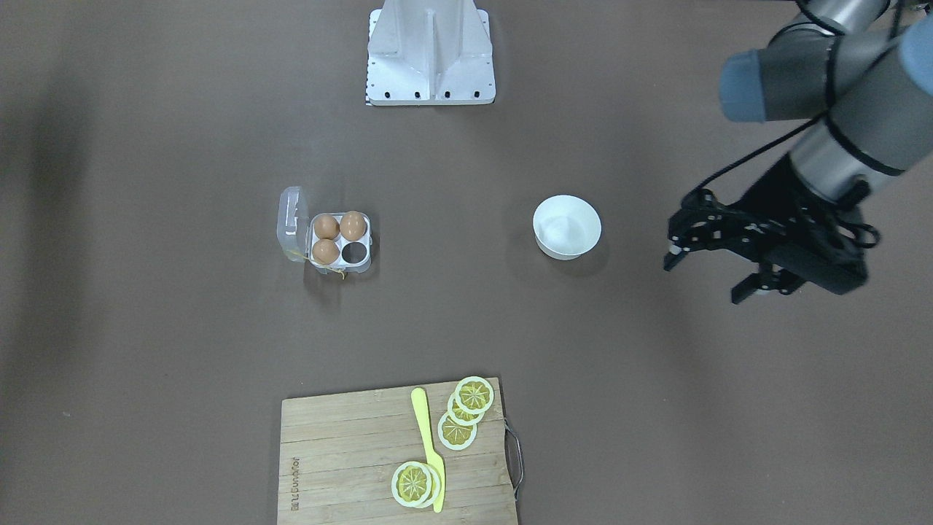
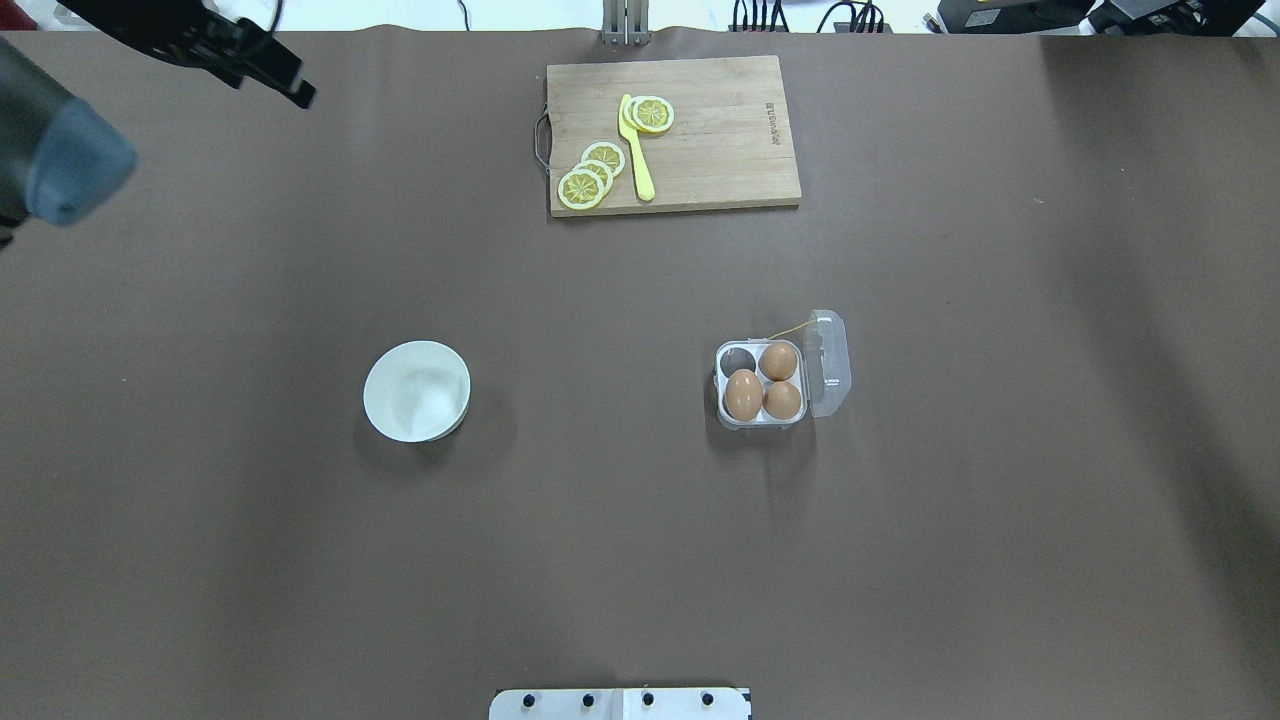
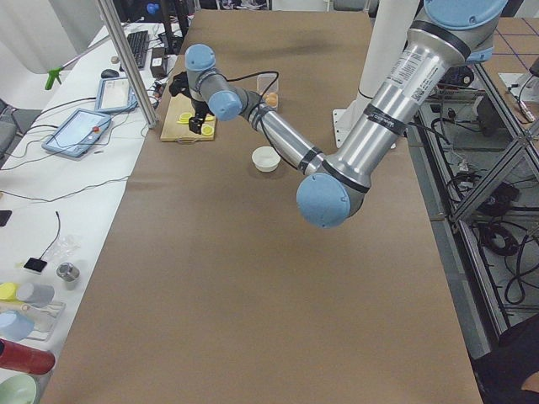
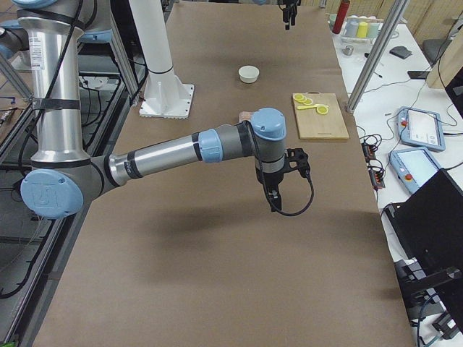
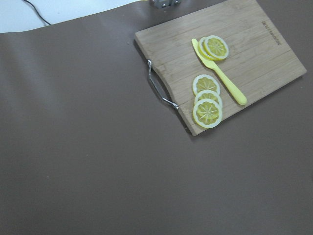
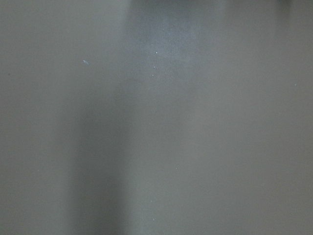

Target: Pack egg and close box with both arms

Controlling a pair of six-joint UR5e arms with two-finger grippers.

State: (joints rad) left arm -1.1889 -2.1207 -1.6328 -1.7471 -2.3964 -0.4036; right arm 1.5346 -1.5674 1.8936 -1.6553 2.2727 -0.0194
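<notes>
The clear box (image 1: 362, 266) stands open on the table with its lid (image 1: 291, 219) tipped back. Three orange-brown eggs (image 1: 326, 227) sit in three cells and one cell (image 1: 355, 251) is empty. From overhead the box (image 2: 722, 418) shows right of centre with its eggs (image 2: 743, 393). My left gripper (image 1: 705, 277) hangs open and empty above the table, well away from the box and beyond the white bowl (image 1: 567, 226). My right gripper (image 4: 273, 196) shows only in the exterior right view, above bare table, and it is open.
The white bowl (image 2: 416, 390) looks empty. A wooden cutting board (image 1: 350, 452) with lemon slices (image 1: 474, 395) and a yellow knife (image 1: 426, 437) lies at the operators' edge. The robot's white base (image 1: 431, 51) stands at the other edge.
</notes>
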